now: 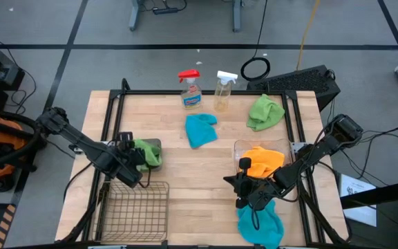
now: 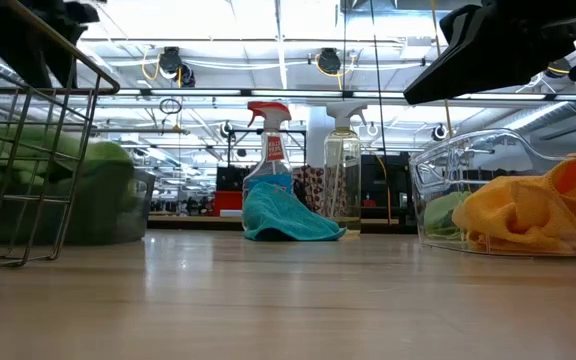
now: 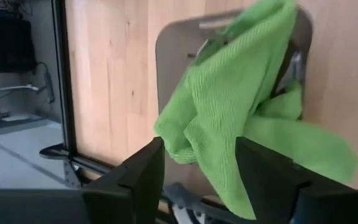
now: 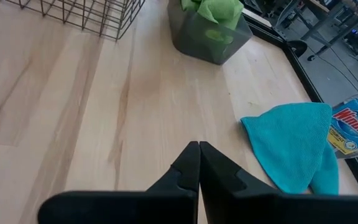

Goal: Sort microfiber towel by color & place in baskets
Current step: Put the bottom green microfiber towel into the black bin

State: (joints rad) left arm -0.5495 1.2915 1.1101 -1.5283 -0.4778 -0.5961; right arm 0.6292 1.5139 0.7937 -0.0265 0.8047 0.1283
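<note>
My left gripper (image 1: pixel 135 160) (image 3: pixel 199 143) is open, just above the smoky grey tub (image 1: pixel 155 144) (image 3: pixel 166 56). A green towel (image 1: pixel 148 153) (image 3: pixel 235 93) is heaped in that tub, spilling over its rim, and its lower fold shows between the fingers. My right gripper (image 1: pixel 232 181) (image 4: pixel 199 149) is shut on nothing, over bare wood beside the clear tub (image 1: pixel 240 146) (image 2: pixel 438 170). A yellow-orange towel lies heaped in the clear tub. One teal towel (image 1: pixel 200 129) (image 2: pixel 286 216) (image 4: pixel 294 146) lies mid-table, another (image 1: pixel 260 223) at the near edge. A second green towel (image 1: pixel 266 112) lies far right.
The wire-mesh basket (image 1: pixel 135 206) (image 2: pixel 18 160) (image 4: pixel 86 15) stands at the near left, right below my left gripper. Two spray bottles, one red-capped (image 1: pixel 191 90) (image 2: pixel 268 150) and one clear (image 1: pixel 223 88) (image 2: pixel 342 165), stand at the far edge. A black rail frames the table (image 1: pixel 109 124).
</note>
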